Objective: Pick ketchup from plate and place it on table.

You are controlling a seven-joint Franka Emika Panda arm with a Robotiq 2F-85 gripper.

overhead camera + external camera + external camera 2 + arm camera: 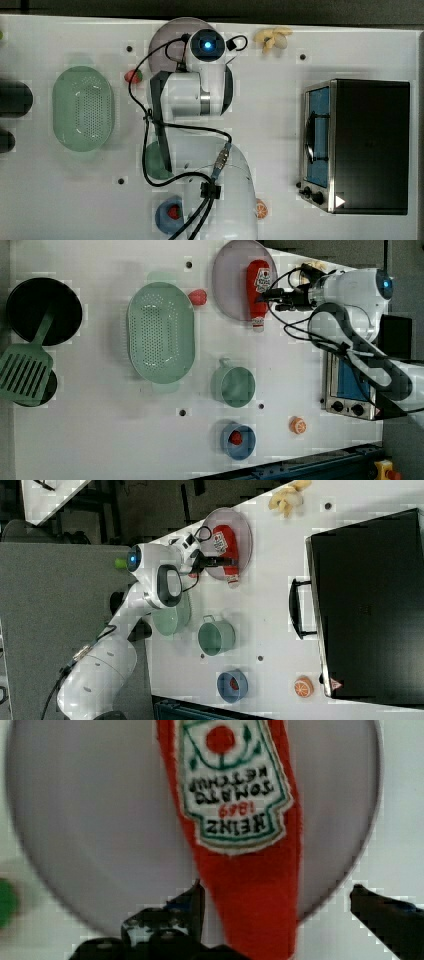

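The red ketchup (259, 287) bottle lies flat on the pale mauve plate (230, 275), its whitish tip (258, 326) reaching past the rim onto the white table (100, 430). My gripper (267, 299) hovers over the bottle's narrow end and is open. In the wrist view the ketchup (245, 845), label up, runs between the two dark fingers (192, 902), one on each side, neither touching it, with the plate (100, 820) beneath. The right view shows the gripper (220, 560) over the ketchup (224, 540). From the top view the arm covers most of the plate (167, 35).
A green perforated basket (160, 332) and a strawberry (198, 297) lie beside the plate. A green cup (235, 386), a blue dish (239, 440) and an orange (297, 425) sit further off. A toaster oven (367, 145), a banana (272, 39) and a black pan with spatula (42, 310) stand around the edges.
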